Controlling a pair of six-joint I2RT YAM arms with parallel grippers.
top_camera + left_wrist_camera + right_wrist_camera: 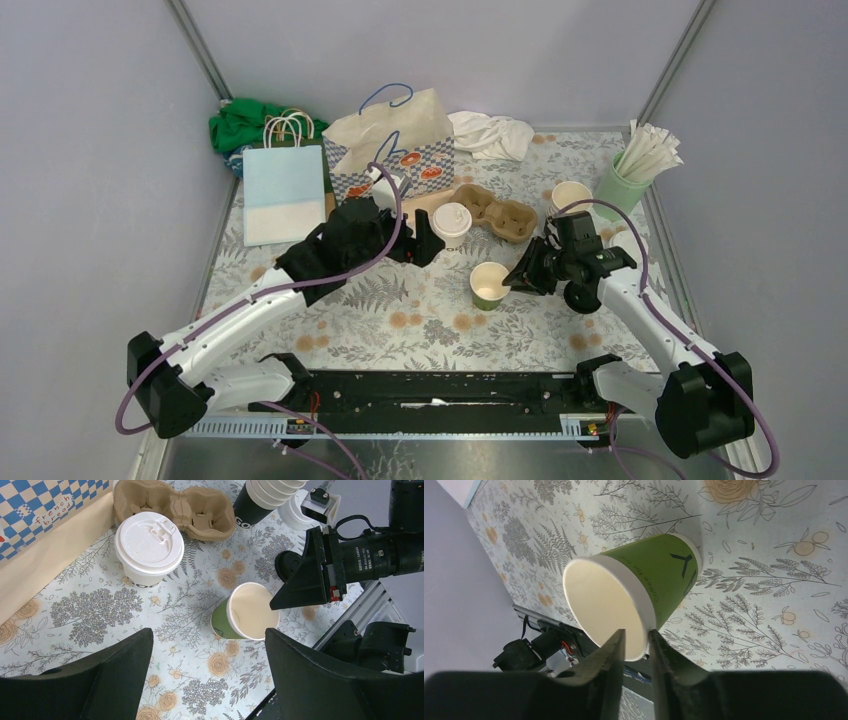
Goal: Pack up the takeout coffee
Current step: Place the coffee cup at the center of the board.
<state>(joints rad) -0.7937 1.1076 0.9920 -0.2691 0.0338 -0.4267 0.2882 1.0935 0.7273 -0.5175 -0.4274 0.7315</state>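
Observation:
A green paper cup (489,285) (247,611) (659,575) with no lid stands upright on the flowered table. My right gripper (515,278) (638,635) straddles its near rim, one finger inside and one outside, with a small gap showing beside the cup wall. A second cup (451,222) (149,547) wears a white lid and stands beside the cardboard carrier (497,212) (192,507). My left gripper (425,245) (207,636) hangs open just left of the lidded cup, holding nothing. A further open cup (571,195) stands at the back right.
A checkered paper bag (400,140) and a pale blue bag (284,190) stand at the back left. A mint tumbler of straws (625,180) sits at the far right. White cloth (492,133) and green cloth (245,120) lie at the back. Stacked dark cups (260,495) stand to the right of the carrier.

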